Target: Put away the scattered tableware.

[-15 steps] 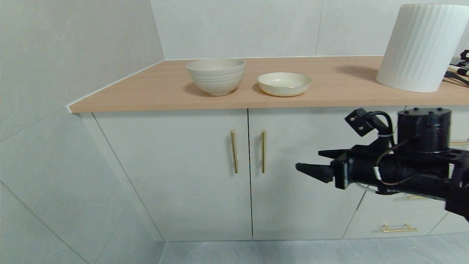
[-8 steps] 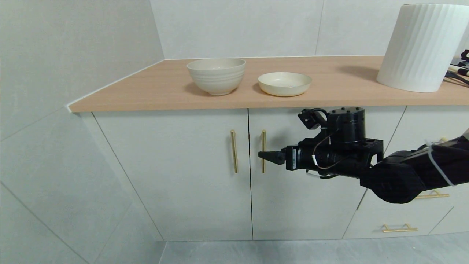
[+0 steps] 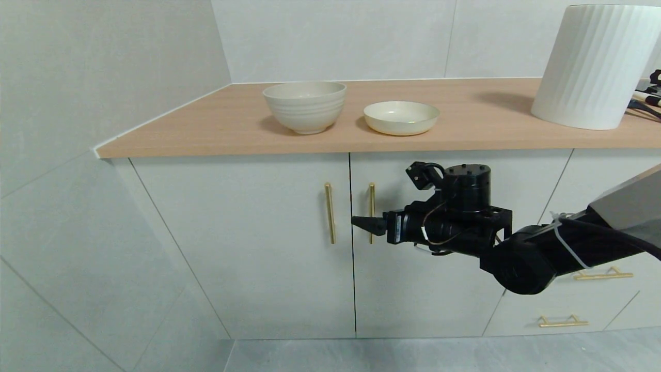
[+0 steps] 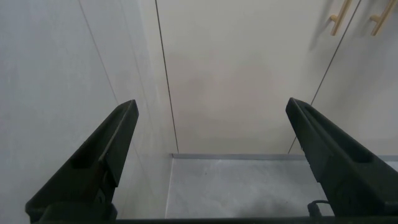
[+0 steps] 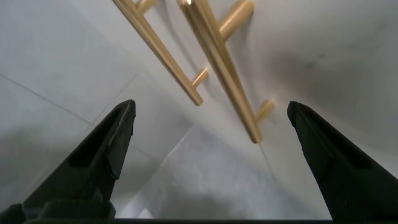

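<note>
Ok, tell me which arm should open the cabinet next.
Right. The right gripper, open, is at the right door's gold handle. The left gripper, also open, faces the cabinet lower down, with both handles farther off.

Ribbed beige bowl (image 3: 304, 106), cream dish (image 3: 401, 118), gold handles (image 3: 371, 206)

The right end effector (image 3: 361, 223) covers part of a door handle (image 3: 371, 199); the white container (image 3: 594, 67) is cropped.
</note>
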